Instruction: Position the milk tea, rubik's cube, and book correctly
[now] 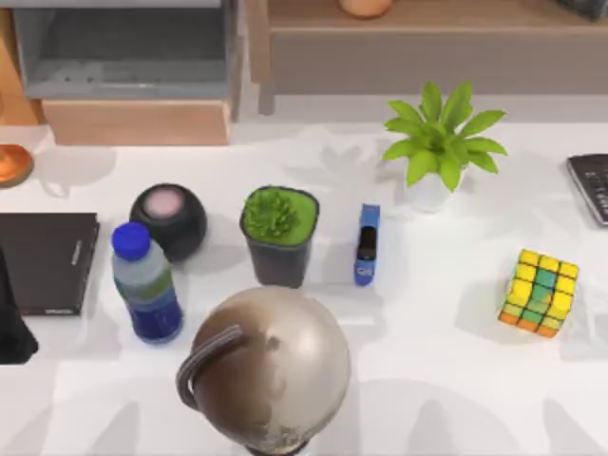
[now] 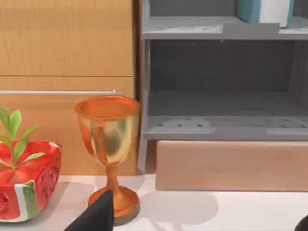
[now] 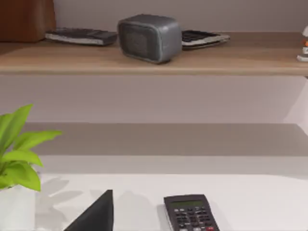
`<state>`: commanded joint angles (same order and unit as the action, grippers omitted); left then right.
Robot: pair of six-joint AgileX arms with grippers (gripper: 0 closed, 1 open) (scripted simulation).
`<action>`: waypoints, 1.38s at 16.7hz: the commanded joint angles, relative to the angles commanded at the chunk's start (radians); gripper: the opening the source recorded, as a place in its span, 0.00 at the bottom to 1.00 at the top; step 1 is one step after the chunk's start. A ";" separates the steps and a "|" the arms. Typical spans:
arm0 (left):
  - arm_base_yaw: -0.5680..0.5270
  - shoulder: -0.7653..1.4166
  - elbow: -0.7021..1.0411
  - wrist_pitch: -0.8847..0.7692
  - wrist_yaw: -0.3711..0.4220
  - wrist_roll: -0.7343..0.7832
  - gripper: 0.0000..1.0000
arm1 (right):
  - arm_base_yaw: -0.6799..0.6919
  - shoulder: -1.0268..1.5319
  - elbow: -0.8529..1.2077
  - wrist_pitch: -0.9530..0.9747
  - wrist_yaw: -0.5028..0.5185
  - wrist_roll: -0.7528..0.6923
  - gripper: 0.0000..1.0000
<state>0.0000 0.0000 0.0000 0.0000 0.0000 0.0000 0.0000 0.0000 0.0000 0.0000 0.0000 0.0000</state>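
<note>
— What is sitting at the middle of the white table (image 1: 446,380)?

— A dark pot of green plant (image 1: 278,233) is standing there, with a blue band-like gadget (image 1: 367,244), possibly a wristband, lying just beside it at three o'clock. A globe (image 1: 271,369) is looming at six o'clock of the pot.

— And toward nine o'clock?

— A round black speaker (image 1: 168,219) is sitting beside a blue-capped water bottle (image 1: 145,282), and a flat black book (image 1: 47,260) is lying at the table's left edge. A leafy plant in a white pot (image 1: 440,142) is standing at one o'clock, a calculator (image 3: 190,214) lying farther right.
</note>
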 joint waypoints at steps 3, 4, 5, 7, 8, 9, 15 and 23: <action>0.000 0.000 0.000 0.000 0.000 0.000 1.00 | 0.004 0.010 0.008 0.004 0.004 0.000 1.00; 0.000 0.000 0.000 0.000 0.000 0.000 1.00 | 0.011 0.031 0.024 0.013 0.012 0.000 1.00; 0.000 0.000 0.000 0.000 0.000 0.000 1.00 | 0.022 0.062 0.049 0.026 0.024 0.000 1.00; 0.000 0.000 0.000 0.000 0.000 0.000 1.00 | 0.054 0.156 0.119 0.062 0.059 0.000 1.00; 0.000 0.000 0.000 0.000 0.000 0.000 1.00 | 0.074 0.219 0.163 0.086 0.081 0.000 1.00; 0.000 0.000 0.000 0.000 0.000 0.000 1.00 | 0.096 0.290 0.213 0.112 0.105 0.001 1.00; 0.000 0.000 0.000 0.000 0.000 0.000 1.00 | 0.265 0.847 0.587 0.308 0.291 0.002 1.00; 0.000 0.000 0.000 0.000 0.000 0.000 1.00 | 0.502 1.664 1.103 0.578 0.545 0.003 1.00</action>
<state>0.0000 0.0000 0.0000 0.0000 0.0000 0.0000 0.5025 1.6639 1.1034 0.5778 0.5451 0.0033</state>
